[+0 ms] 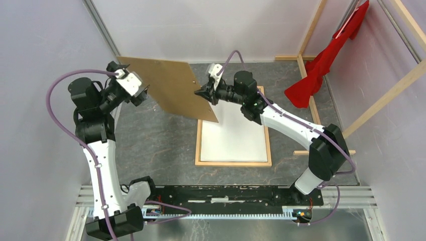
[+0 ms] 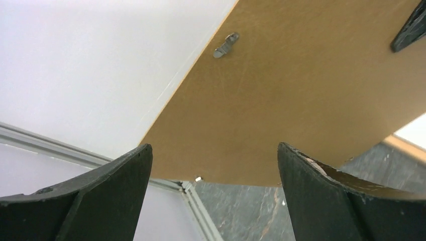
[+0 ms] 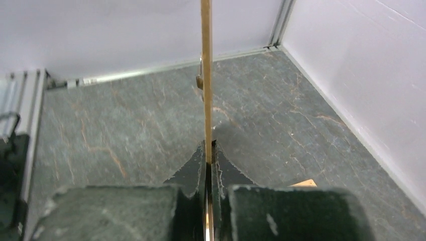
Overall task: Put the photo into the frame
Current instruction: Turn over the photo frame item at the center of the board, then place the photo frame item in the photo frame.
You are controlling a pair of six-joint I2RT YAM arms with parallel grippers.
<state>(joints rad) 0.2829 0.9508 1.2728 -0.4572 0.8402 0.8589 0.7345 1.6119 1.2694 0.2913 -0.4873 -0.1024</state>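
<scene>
Frame (image 1: pixel 233 163) flat on surface (image 1: pixel 161 145), long axis top-to-bottom in view; photo (image 1: pixel 233 135) inside, white back up. Right hand (image 1: pixel 198 92) pinches tilted backing board (image 1: pixel 171 85); left hand (image 2: pixel 213 146) wide, empty.

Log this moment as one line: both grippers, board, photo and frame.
left gripper: open, beside backing board | right gripper: shut on backing board, held tilted in air | photo: white back up, in frame

Two robot arms (image 1: pixel 98 160) (image 1: pixel 296 125), one brown board (image 1: pixel 171 88), one wooden frame (image 1: pixel 233 163), one photo (image 1: pixel 233 135) and one red cloth (image 1: pixel 326 65) are counted.
</scene>
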